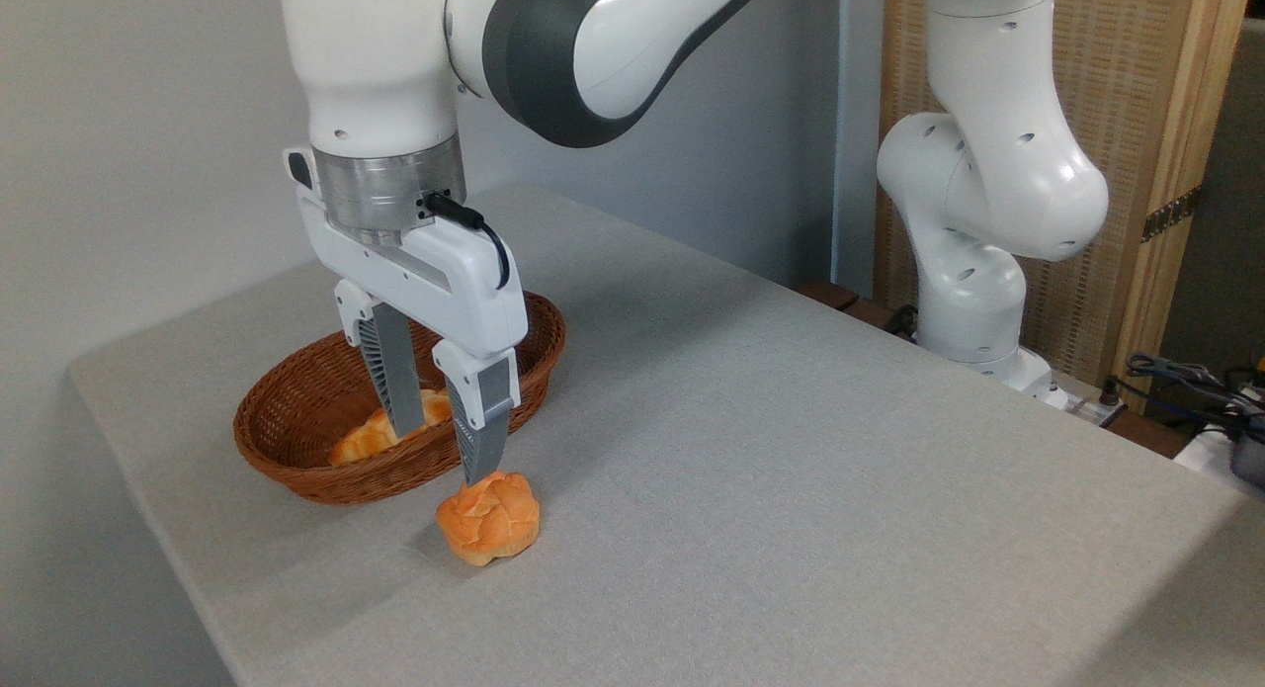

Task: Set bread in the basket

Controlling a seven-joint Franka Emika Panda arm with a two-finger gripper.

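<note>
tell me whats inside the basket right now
The basket holds one orange-and-pale pastry, lying near its front wall. The gripper fingers cover the pastry's middle, and the front rim hides the basket floor. The round bun sits outside on the table.

One fixed camera looks down across the table (791, 450) corner, close.

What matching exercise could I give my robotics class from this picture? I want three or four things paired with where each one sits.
Things:
1. bread
2. pastry
3. basket
4. gripper

Places:
A. lying inside the wicker weave, partly hidden by a finger
B. on the grey tablecloth near the back left corner, rim next to the bun
C. above the table, fingers spread, one tip just over the bun
D. on the tablecloth outside the basket, in front of its rim

Pairs: 1-D, 2-A, 3-B, 4-C
</note>
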